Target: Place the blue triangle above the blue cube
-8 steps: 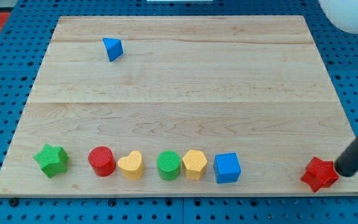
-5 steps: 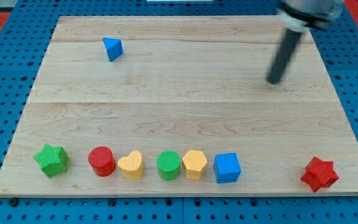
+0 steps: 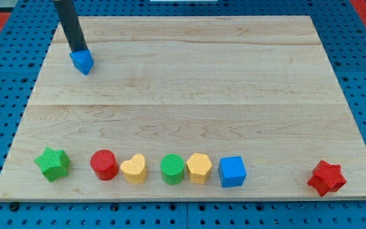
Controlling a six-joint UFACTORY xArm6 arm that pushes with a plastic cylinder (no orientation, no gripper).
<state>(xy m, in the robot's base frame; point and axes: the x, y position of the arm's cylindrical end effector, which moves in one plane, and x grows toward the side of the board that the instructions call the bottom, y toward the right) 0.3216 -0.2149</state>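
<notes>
The blue triangle [image 3: 82, 62] lies near the board's top left. My tip [image 3: 78, 51] touches its upper edge; the dark rod rises from there toward the view's top. The blue cube [image 3: 232, 171] stands in the row of blocks along the view's bottom, far to the lower right of the triangle.
Left of the blue cube, along the bottom edge, stand a yellow hexagon [image 3: 198, 168], a green cylinder [image 3: 172, 168], a yellow heart [image 3: 134, 169], a red cylinder [image 3: 104, 165] and a green star [image 3: 52, 163]. A red star [image 3: 326, 178] lies at the bottom right corner.
My tip swept from the bottom right by the red star, across the upper right, to the top left. The blue triangle has shifted left and slightly down.
</notes>
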